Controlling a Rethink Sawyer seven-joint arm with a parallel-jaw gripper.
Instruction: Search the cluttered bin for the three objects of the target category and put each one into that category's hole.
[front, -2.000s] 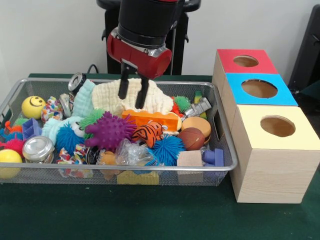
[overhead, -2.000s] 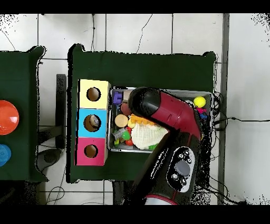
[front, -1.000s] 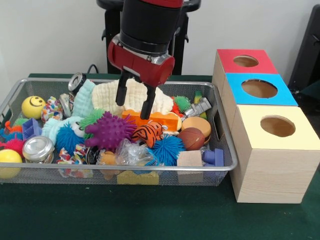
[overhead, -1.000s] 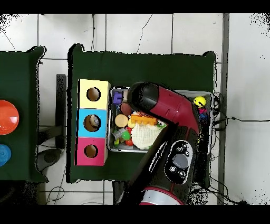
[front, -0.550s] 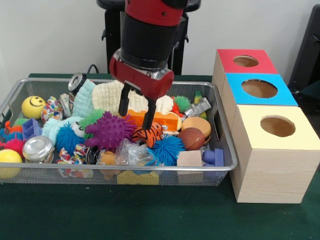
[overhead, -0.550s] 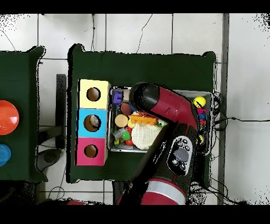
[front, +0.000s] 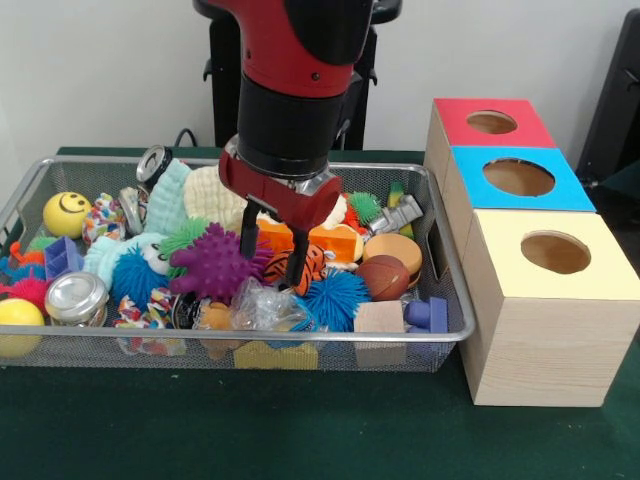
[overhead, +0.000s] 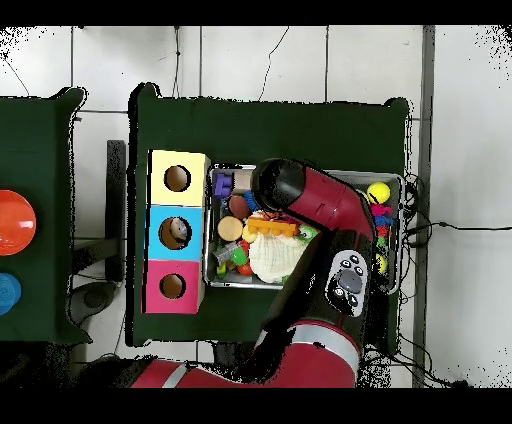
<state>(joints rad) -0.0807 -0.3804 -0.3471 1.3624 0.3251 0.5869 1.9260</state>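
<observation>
Gripper (front: 269, 253) above toys in wire bin (front: 452, 300), fingers apart, near orange striped tiger toy (front: 283, 266); one finger beside purple spiky ball (front: 213, 262), other over tiger toy's middle. Posture suggests descent for grasp, nothing clamped yet (contact with toy not determinable).

Target category not stated; tiger toy is likely candidate. Boxes with red hole (front: 491, 122), blue hole (front: 518, 177), yellow hole (front: 555, 252) stand just beside bin.

Overhead view: arm (overhead: 310, 200) covers bin centre, gripper hidden. Orange block (front: 337, 241) partly behind wrist.
</observation>
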